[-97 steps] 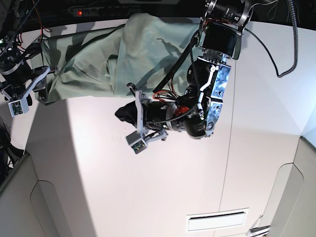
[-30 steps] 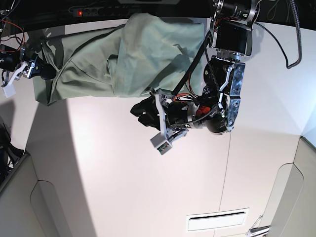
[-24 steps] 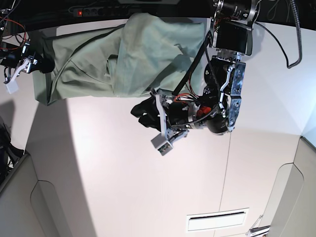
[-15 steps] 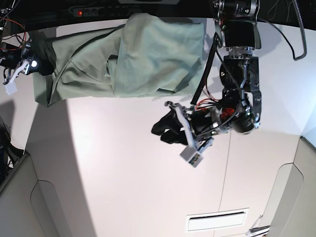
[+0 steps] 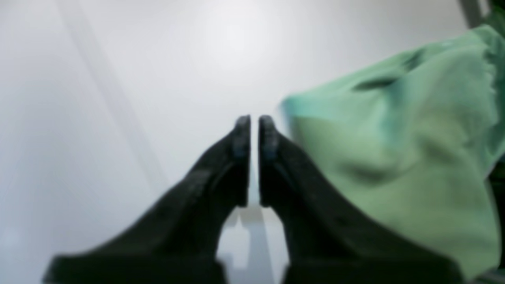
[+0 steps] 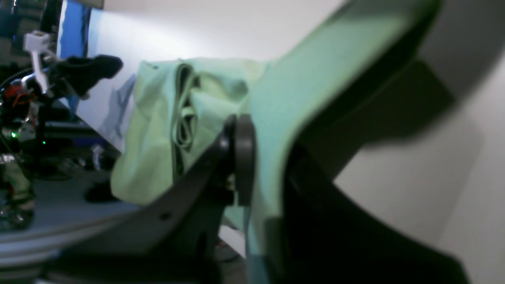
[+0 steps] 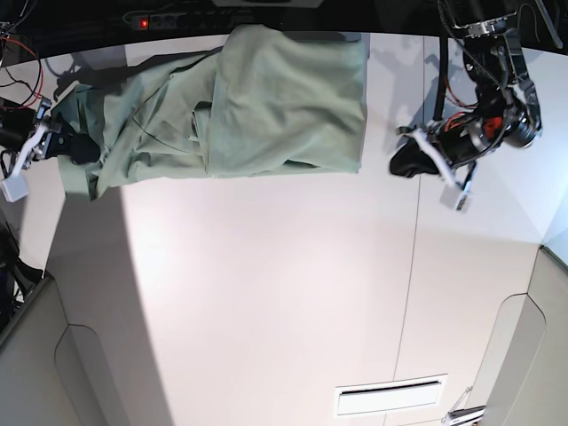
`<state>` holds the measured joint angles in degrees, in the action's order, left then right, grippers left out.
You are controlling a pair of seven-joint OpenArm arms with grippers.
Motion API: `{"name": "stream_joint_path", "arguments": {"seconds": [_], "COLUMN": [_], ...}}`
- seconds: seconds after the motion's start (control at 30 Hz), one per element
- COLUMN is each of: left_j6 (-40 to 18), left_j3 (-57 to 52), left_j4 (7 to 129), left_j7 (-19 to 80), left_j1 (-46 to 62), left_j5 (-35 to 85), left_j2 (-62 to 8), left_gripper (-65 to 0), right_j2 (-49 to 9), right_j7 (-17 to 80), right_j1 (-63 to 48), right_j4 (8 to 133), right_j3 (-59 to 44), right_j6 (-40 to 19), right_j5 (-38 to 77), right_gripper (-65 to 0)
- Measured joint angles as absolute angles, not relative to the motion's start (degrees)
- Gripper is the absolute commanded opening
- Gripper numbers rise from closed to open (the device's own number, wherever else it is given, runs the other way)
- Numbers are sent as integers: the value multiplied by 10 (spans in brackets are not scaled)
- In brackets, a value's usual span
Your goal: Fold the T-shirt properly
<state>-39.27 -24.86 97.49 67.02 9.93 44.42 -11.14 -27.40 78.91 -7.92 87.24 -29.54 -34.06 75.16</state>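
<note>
The pale green T-shirt (image 7: 266, 98) lies crumpled along the table's far edge, one layer folded over its right half. At the shirt's left end, my right gripper (image 7: 75, 148) is shut on an edge of the cloth. In the right wrist view the fabric (image 6: 158, 138) runs up between the dark fingers of that gripper (image 6: 268, 134). My left gripper (image 7: 395, 166) hangs to the right of the shirt, apart from it. The left wrist view shows this gripper (image 5: 254, 130) shut with nothing between its fingers, and the shirt (image 5: 394, 157) beside them on the right.
A power strip (image 7: 177, 18) with a red light lies behind the shirt at the table's back edge. The white table (image 7: 266, 302) has a seam down its right part and a slot (image 7: 390, 398) near the front. Grey panels stand at both front corners.
My left arm has swung from the shirt's near hem out to the right, and its fingers have shut empty. The right gripper has closed on the shirt's left edge.
</note>
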Motion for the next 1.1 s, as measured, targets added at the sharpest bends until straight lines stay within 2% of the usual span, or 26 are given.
{"name": "stream_joint_path", "arguments": {"seconds": [0.13,0.37,0.63,0.9,1.1], "left_j6": [-393,-395,-395,-395,-395], "left_j3": [-289,-289,-289,-289,-277], "left_j4": [975,978,978,978,976], "left_j7": [681,670,671,673,672], "left_j1": [152,206,211,211,211], "left_j5": [444,464,463,463,463], "left_j2": [-111,-111,-111,-109,-110], "left_gripper": [-639,-639,-639,-639,-650], "right_j2": [-245,-143,-60,-41,-39], "right_j7": [806,809,808,695,676], "right_j1": [-79,-79,-79,-79,-76], "right_j4": [934,997,1000,1000,1000], "right_j3": [-295,-279,-119,1,84], "right_j6": [-342,-341,-341,-341,-341], "right_j5": [792,822,809,650,635], "right_gripper": [-650,-650,-650,-650,-650]}}
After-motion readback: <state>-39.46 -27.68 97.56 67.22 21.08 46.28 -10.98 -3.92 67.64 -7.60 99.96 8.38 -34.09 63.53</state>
